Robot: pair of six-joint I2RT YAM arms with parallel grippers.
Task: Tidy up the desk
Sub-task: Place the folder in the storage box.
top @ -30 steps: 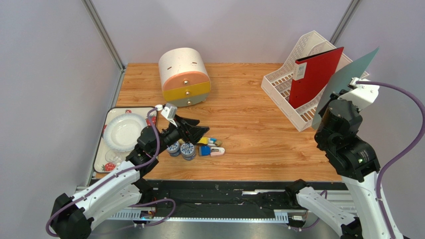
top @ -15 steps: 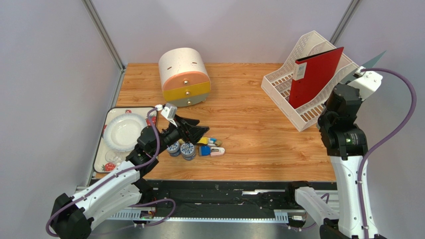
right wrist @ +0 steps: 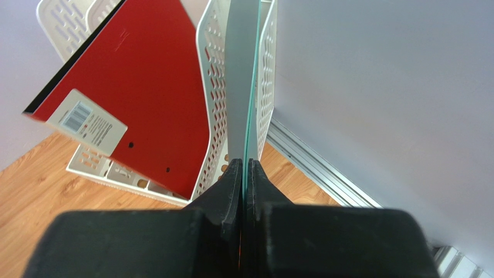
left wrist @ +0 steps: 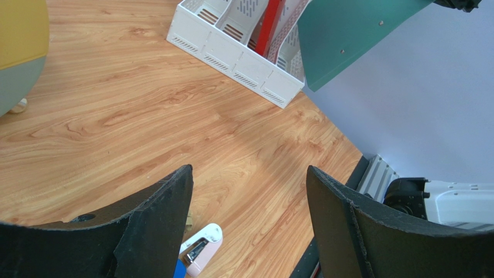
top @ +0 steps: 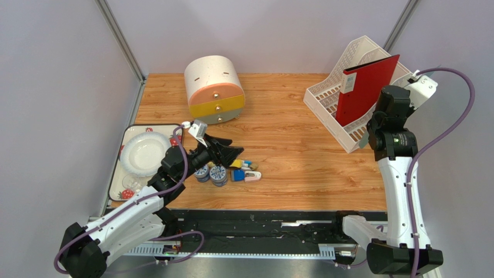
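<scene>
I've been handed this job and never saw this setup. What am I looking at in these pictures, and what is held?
It is two robot arms bolted at the near edge of a wooden desk, each ending in a two-finger gripper. The wide picture looks down from above and behind them; the other two come from cameras on the wrists. On the desk: a round drawer box, a strawberry-print tray with a white plate, a white file rack holding a red folder, and small stationery including a stapler. The left gripper is open above that stationery, holding nothing. The right gripper is shut on a teal folder next to the rack.
</scene>
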